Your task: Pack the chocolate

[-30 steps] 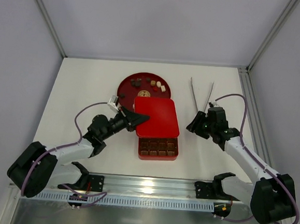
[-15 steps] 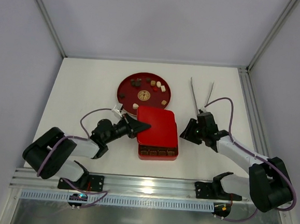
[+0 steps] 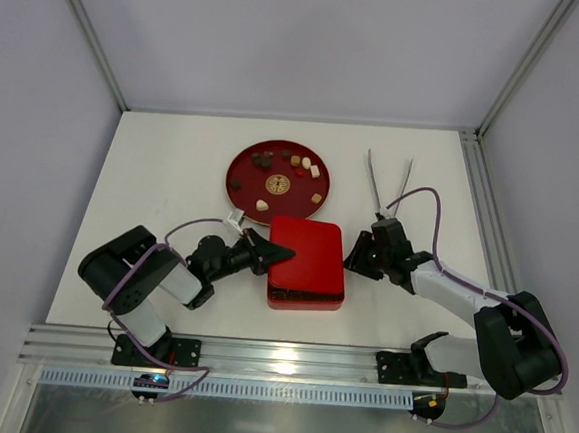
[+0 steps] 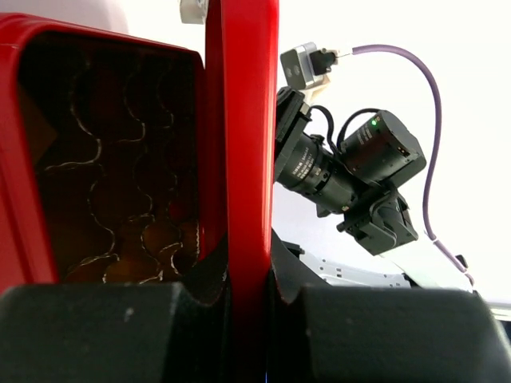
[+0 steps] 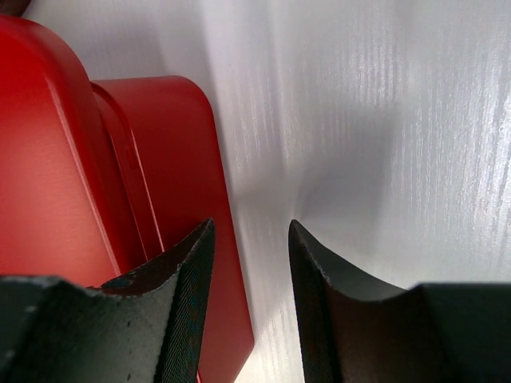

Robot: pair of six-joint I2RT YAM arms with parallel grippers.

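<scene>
The flat red lid (image 3: pixel 307 257) lies over the square red box (image 3: pixel 305 299), whose front wall shows below it. My left gripper (image 3: pixel 265 254) is shut on the lid's left edge; the left wrist view shows the lid's rim (image 4: pixel 243 159) pinched between the jaws, with the box's brown grid (image 4: pixel 120 183) beside it. My right gripper (image 3: pixel 355 257) is open and empty at the box's right side; its fingers (image 5: pixel 188 279) stand beside the red box wall (image 5: pixel 172 167). Several chocolate pieces (image 3: pixel 292 163), dark, light brown and cream, lie on the round red plate (image 3: pixel 243 170) behind.
A pair of metal tongs (image 3: pixel 387 182) lies at the back right. An aluminium rail (image 3: pixel 278 361) runs along the near edge. Grey walls enclose the white table.
My left gripper has carried the lid down and toward me until it covers the box's grid. My right gripper has moved left and in to the box's right side.
</scene>
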